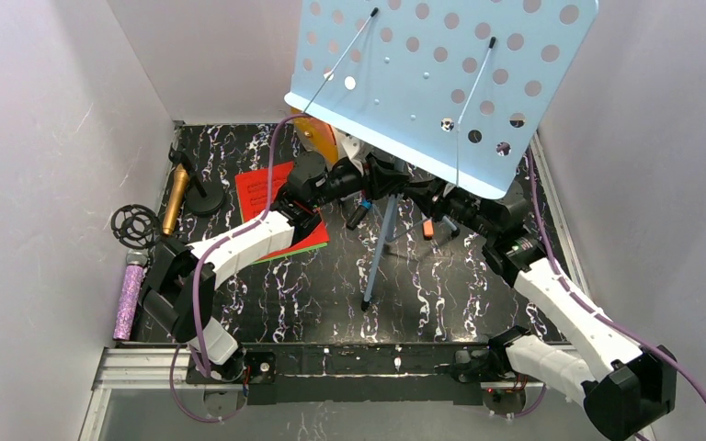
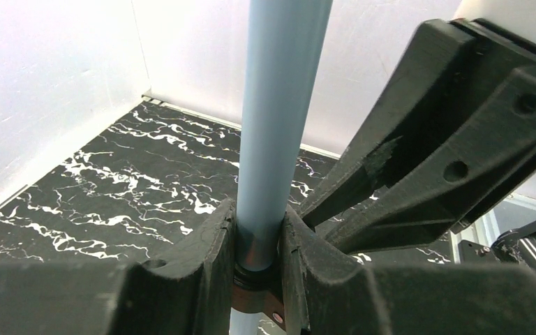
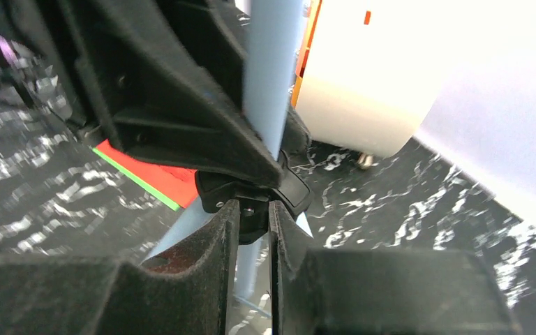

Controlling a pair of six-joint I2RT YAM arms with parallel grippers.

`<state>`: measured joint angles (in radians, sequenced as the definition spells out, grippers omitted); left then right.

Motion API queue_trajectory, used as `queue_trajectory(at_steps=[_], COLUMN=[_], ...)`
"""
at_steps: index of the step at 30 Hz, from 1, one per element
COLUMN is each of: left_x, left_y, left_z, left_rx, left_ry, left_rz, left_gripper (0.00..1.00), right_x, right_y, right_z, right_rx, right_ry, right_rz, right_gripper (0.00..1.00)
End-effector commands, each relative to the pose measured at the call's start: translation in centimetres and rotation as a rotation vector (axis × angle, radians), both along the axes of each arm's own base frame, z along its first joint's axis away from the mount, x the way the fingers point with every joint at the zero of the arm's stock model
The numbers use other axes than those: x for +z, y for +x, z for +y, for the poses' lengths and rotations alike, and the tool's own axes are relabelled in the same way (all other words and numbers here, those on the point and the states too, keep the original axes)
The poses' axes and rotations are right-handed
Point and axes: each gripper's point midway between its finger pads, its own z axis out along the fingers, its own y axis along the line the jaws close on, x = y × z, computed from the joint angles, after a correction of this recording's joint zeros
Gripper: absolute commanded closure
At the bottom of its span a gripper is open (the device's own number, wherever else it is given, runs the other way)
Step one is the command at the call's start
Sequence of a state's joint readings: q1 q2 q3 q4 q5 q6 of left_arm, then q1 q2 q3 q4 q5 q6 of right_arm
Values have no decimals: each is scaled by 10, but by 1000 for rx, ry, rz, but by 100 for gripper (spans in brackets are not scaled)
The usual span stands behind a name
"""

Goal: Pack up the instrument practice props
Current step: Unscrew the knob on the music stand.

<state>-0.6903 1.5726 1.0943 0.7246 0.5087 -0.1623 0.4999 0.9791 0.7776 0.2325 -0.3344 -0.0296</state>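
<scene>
The pale-blue perforated sheet-music tripod (image 1: 441, 64) stands mid-table, its desk tilted high above the arms. My left gripper (image 1: 374, 176) is shut on its pale-blue pole (image 2: 279, 125), the jaws pinching it just above a dark collar. My right gripper (image 1: 427, 197) comes from the other side, shut on the tripod's black collar (image 3: 251, 199). The red music sheet (image 1: 267, 188) lies on a green sheet (image 1: 296, 248) under my left arm. The gold microphone (image 1: 175, 200) and the silver-headed purple microphone (image 1: 130, 296) lie at the left wall by a black mic tripod (image 1: 134, 223).
The round cream-and-orange cabinet (image 1: 324, 138) stands just behind the tripod, close in the right wrist view (image 3: 370, 91). A round black stand base (image 1: 204, 197) sits beside the gold microphone. White walls close the left, back and right. A tripod leg (image 1: 375, 266) reaches toward the front.
</scene>
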Motion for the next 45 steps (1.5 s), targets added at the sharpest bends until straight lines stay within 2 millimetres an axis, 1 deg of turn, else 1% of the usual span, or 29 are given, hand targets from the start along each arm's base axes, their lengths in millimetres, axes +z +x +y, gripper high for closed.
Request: queue_trajectory(at_steps=[1,3,4,5,6,8,10,11,12,15,18,24,27,32,35,37,45], left_x=[-91,-91,-90,-91,-91,-90,-90,-89,-90,-90,-90,-91,-92,-91,-92,-92,-92], left_y=[-6,-6,-6,-6,-6,-5,-5,-6,-5,-6,-6,-6,-6,-6,-6,-6,-6], left_z=[4,4,4,4,4,5,5,5,5,5,5,4,4,4,4,4,4], left_rx=[12,12,14,16,17,20,20,19,21,20,17,17,17,16,18,16,17], left_ry=[193,191,190,193,194,195,196,195,197,196,196,198,199,198,199,199,199], left_rz=[266,267,266,268,268,265,263,261,263,263,264,267,268,267,268,268,267], left_gripper=[100,100,100,100,100,100,100,100,100,100,100,100,100,100,100,100,100], right_x=[-2,-4,-2,-6,-4,8,14,16,15,3,-5,-3,3,16,16,13,14], right_y=[-41,-41,-39,-39,-36,-31,-34,-37,-40,-42,-40,-33,-28,-14,-7,-5,-3], right_z=[14,13,13,12,11,10,10,10,10,5,0,-1,-1,-10,-16,-17,-10], right_rx=[281,304,306,306,286,235,218,218,219,198,167,147,124,22,-25,-32,-10], right_ry=[-222,-285,-298,-320,-314,-253,-201,-174,-157,-154,-168,-182,-178,-158,-171,-182,-162], right_rz=[-240,-292,-314,-309,-306,-304,-297,-295,-297,-304,-331,-411,-456,-507,-503,-492,-487], right_gripper=[99,99,99,99,97,85,68,62,58,53,52,54,55,57,56,54,53])
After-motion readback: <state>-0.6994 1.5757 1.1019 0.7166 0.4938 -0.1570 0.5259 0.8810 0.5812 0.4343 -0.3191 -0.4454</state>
